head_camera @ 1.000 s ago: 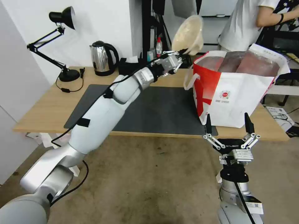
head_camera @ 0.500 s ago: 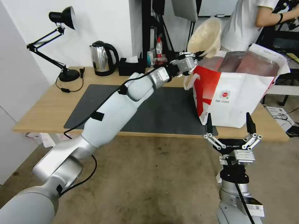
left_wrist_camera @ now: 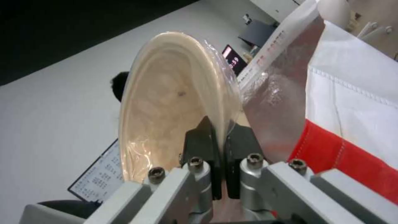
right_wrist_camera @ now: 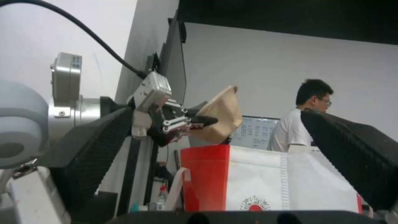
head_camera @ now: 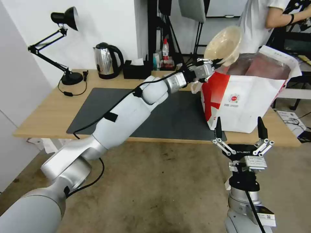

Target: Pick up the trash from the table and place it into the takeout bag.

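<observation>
The left gripper (head_camera: 212,61) pinches the beige bowl (head_camera: 223,42) by its rim, tilted over the bag's (head_camera: 246,97) mouth, not yet dropped. The table (head_camera: 48,113) looks bare of trash, so this seems the last piece. The right gripper (head_camera: 239,129) waits, spread, before the table.

My left arm reaches out across the bench (head_camera: 48,113), and its left pincer (head_camera: 212,62) is clamped on the rim of the round beige bowl (head_camera: 223,43), which is tipped on edge just above the near left corner of the takeout bag (head_camera: 249,97). I see the bag standing open on the right end of the bench, its red side panel facing the arm and its foil lining showing. The dark grey mat (head_camera: 162,113) lies bare beside it. My right pincer (head_camera: 239,129) hangs above bench height in front of the bench edge, before the bag, fingers spread wide and pointing up. A steel kettle (head_camera: 105,61), a black tissue box (head_camera: 136,69) and a black desk lamp (head_camera: 64,19) stand along the far side.
</observation>
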`<state>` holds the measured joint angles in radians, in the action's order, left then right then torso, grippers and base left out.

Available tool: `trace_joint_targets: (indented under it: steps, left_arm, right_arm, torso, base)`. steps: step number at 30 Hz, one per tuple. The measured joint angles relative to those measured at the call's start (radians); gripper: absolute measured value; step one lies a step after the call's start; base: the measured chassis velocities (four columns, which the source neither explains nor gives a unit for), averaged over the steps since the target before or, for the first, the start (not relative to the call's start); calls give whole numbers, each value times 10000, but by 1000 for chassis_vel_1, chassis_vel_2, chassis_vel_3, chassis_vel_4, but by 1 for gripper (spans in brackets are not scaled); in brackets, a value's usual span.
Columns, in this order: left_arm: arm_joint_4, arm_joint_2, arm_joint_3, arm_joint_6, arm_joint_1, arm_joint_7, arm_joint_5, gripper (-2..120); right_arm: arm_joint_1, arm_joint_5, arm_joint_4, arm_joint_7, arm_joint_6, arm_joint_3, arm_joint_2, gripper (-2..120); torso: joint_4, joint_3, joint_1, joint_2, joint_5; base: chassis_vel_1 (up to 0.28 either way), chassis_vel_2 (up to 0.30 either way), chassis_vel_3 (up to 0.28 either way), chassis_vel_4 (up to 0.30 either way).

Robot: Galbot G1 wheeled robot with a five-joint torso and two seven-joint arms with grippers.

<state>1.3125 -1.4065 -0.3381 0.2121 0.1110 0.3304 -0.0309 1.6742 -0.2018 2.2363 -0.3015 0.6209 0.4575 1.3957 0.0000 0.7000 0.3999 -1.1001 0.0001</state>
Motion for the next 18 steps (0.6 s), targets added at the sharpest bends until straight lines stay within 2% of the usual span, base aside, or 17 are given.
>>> trace_joint_targets:
  steps: [18]
  left_arm:
    - [-545,-188,-216,217,-196,-4,-1,1]
  right_arm:
    - [-21,39,11,1,15,-94,62,100]
  torso:
    - [0,0,0,0,0]
  base:
    - [0,0,0,0]
